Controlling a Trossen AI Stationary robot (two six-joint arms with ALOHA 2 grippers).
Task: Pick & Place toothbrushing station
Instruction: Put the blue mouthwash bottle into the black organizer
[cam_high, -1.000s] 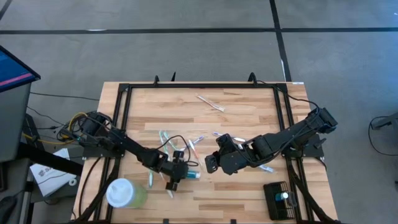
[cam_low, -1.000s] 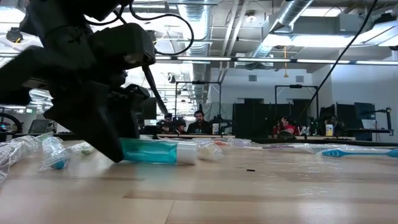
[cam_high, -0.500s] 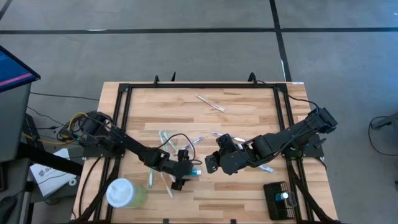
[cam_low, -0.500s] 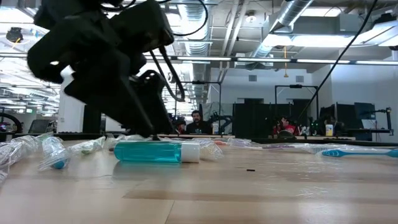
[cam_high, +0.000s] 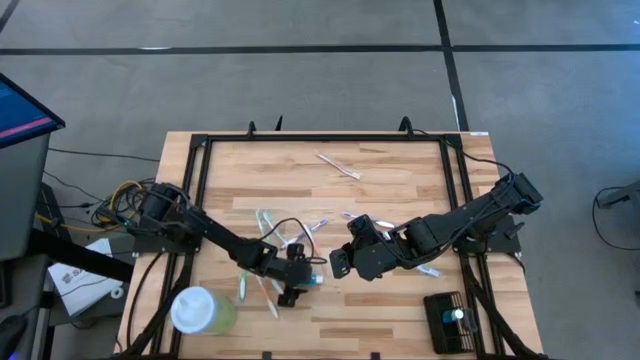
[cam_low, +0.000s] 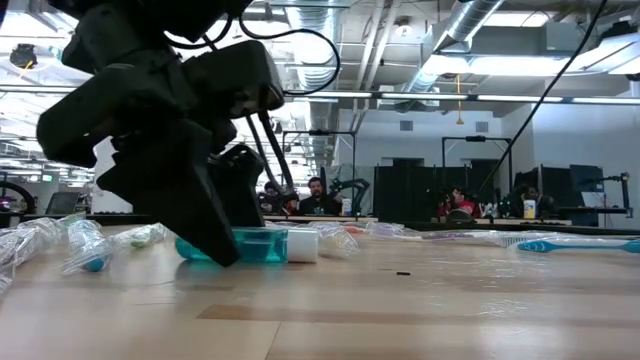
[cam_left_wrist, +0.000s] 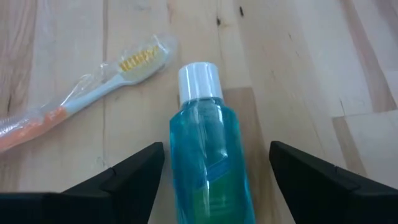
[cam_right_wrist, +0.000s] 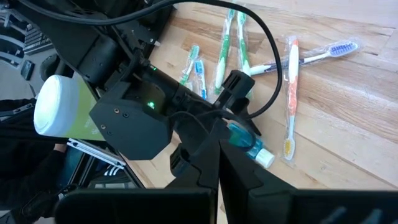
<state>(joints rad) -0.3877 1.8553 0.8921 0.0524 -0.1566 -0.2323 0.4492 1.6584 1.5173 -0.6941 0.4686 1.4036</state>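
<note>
**A:** Where is the toothbrushing station?

**B:** The toothbrushing station, a small black holder, sits at the tabletop's near right corner in the high view, well apart from both arms and touched by neither.

**A:** And the arm closest to it?

**B:** The right arm reaches from the right edge toward the middle, elbow bent low. Its right tool is pinched together with nothing between the fingers, and points at the left arm's end.

**A:** What is the left arm doing?

**B:** It stretches from the left edge diagonally toward the centre front, wrist tipped down so the left tool rests low on the wood. Its fingers are spread wide, one on each side of a teal mouthwash bottle lying on its side. In the left wrist view there is bare wood between each finger and the bottle, so it straddles rather than grips.

**A:** Which way does the bottle point?

**B:** Its white cap faces away from the left wrist, toward the right arm. In the low view the dark tool covers the bottle's middle and the cap sticks out.

**A:** Anything else nearby?

**B:** A wrapped orange toothbrush lies just beside the bottle, with more wrapped toothbrushes scattered behind. A pale green cup with a white lid stands near the front left corner.
</note>
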